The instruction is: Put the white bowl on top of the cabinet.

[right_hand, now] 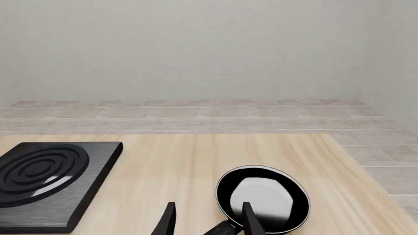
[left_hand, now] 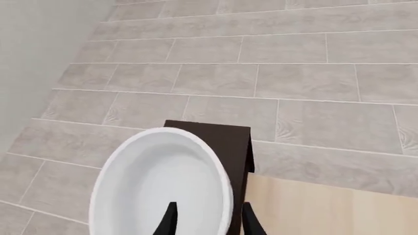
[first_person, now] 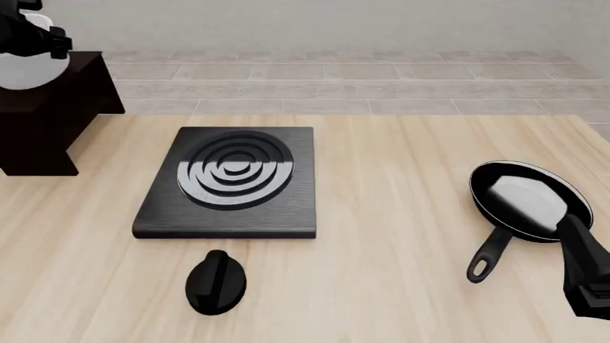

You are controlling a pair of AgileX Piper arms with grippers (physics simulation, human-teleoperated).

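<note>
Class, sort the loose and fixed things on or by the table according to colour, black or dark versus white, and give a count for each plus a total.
Black or dark: 4, namely stove plate, knob, pan, cabinet
White: 1, namely bowl
Total: 5

On the light wooden table (first_person: 401, 214) a flat black stove plate (first_person: 228, 182) with concentric rings lies left of centre, a black knob (first_person: 216, 281) just in front of it, and a black frying pan (first_person: 526, 204) well apart at the right, its handle pointing toward the near edge.
</note>
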